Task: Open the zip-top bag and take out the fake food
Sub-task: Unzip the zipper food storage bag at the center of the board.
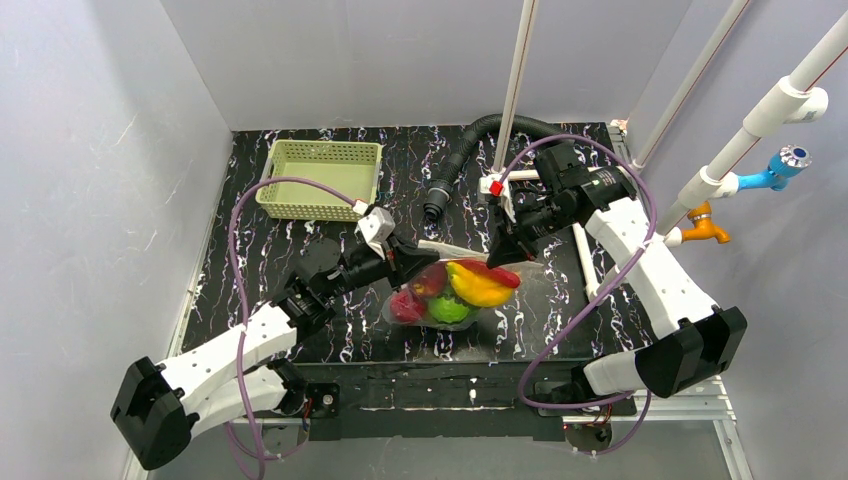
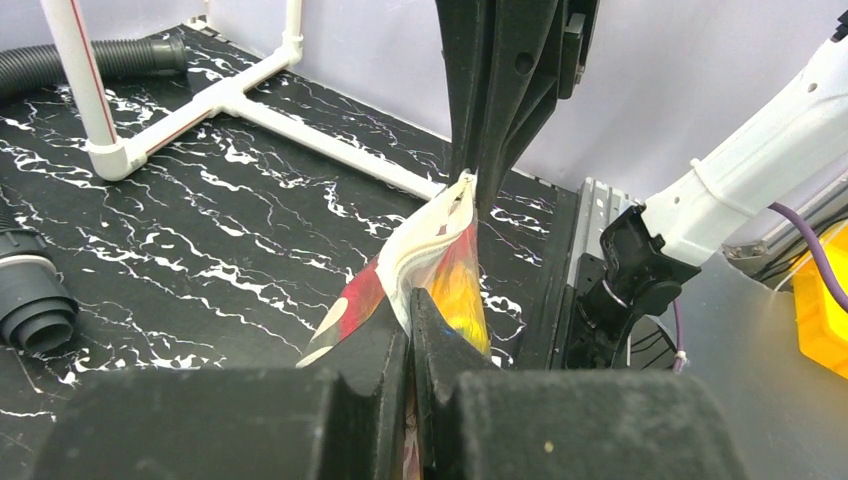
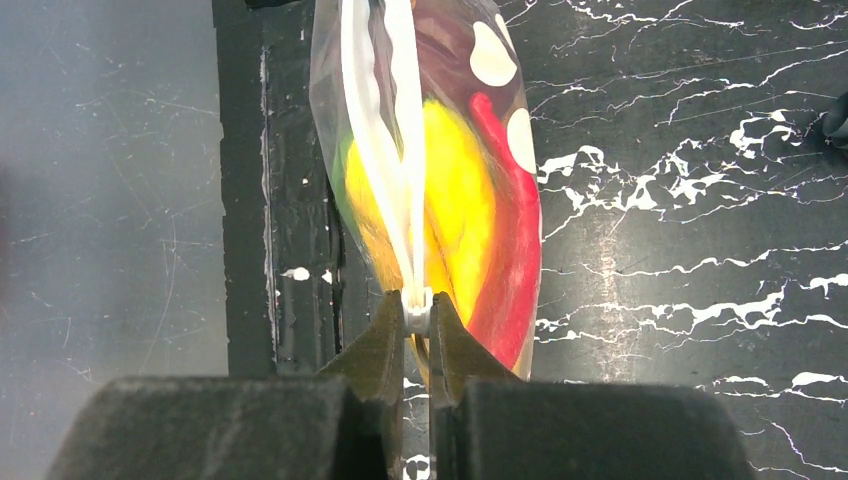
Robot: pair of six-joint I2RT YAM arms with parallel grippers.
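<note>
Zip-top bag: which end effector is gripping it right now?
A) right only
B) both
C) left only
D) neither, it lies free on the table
B: the zip-top bag is pinched at its edge by the left end effector in the left wrist view, and at the opposite end by the right end effector, shut on the zip strip in the right wrist view.
</note>
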